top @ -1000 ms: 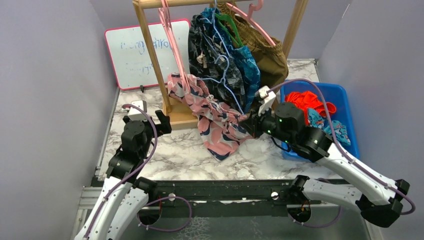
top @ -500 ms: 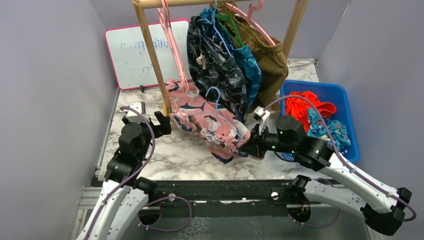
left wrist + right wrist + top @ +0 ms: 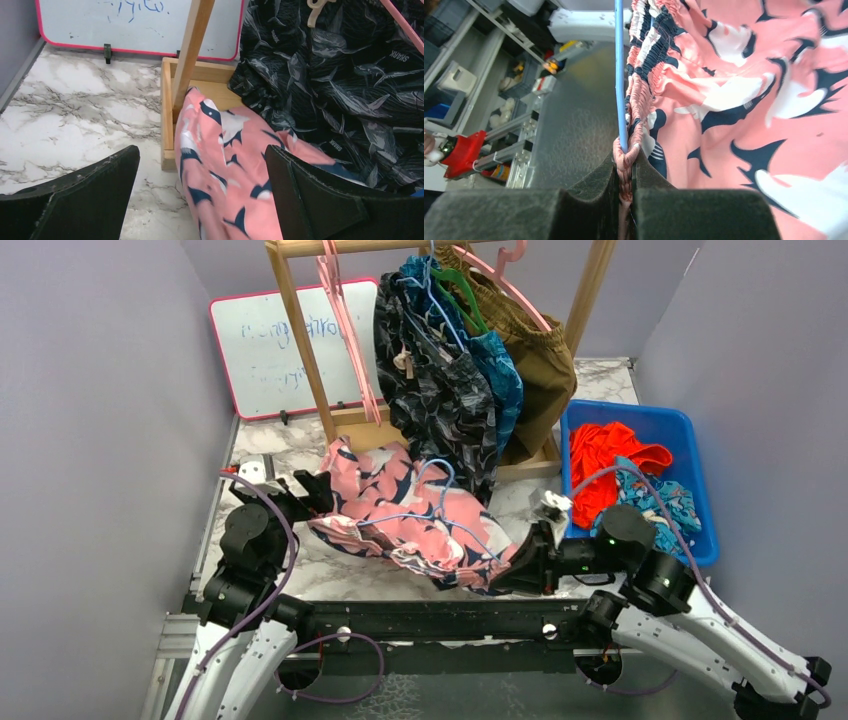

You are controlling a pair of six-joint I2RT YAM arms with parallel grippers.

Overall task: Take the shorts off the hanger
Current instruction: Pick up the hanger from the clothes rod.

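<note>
Pink-and-navy print fabric shorts [image 3: 400,515] lie spread just in front of the wooden rack [image 3: 300,340], with a thin blue wire hanger [image 3: 620,75] threaded through them. The right gripper [image 3: 625,185] pinches their gathered waistband beside the hanger wire. The left gripper [image 3: 202,152] gapes wide, facing the end of the shorts nearest the rack.

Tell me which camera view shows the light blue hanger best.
The top external view: the light blue hanger shows most of its outline across the pink shorts. The right wrist view shows only one straight wire beside the waistband that the right fingers pinch. The left wrist view shows none of it clearly.
</note>
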